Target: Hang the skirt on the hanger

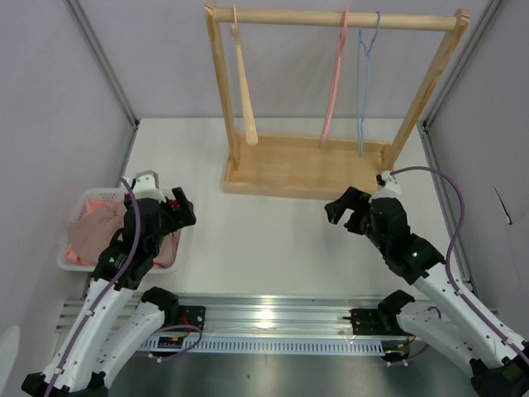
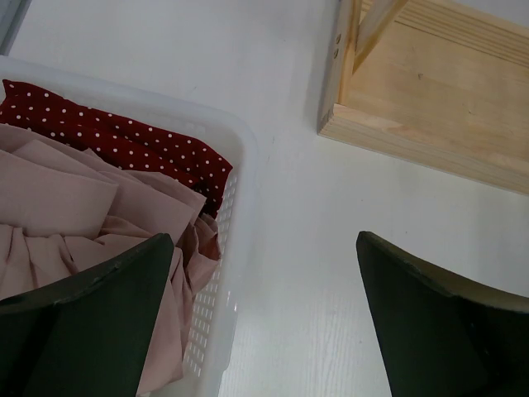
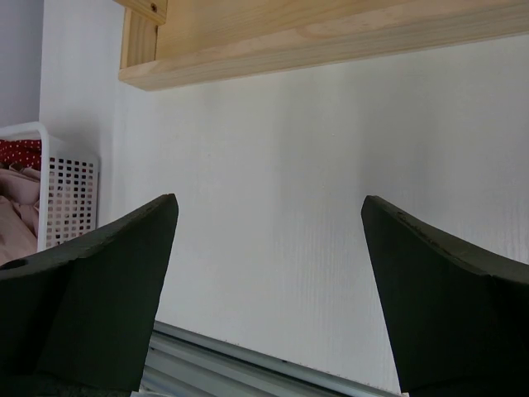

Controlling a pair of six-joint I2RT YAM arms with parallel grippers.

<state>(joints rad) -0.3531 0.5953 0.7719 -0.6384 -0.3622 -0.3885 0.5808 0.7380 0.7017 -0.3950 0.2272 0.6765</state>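
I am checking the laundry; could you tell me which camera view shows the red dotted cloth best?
The left wrist view: the red dotted cloth lies large in the basket, dots clear. The top external view shows only a red speck beside the left arm; the right wrist view, a sliver at its edge.

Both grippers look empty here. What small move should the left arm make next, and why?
Probably shift the left gripper left and down onto the pink skirt. Its jaws are open and empty, straddling the white basket's rim, and the skirt lies bunched inside, ungrasped.
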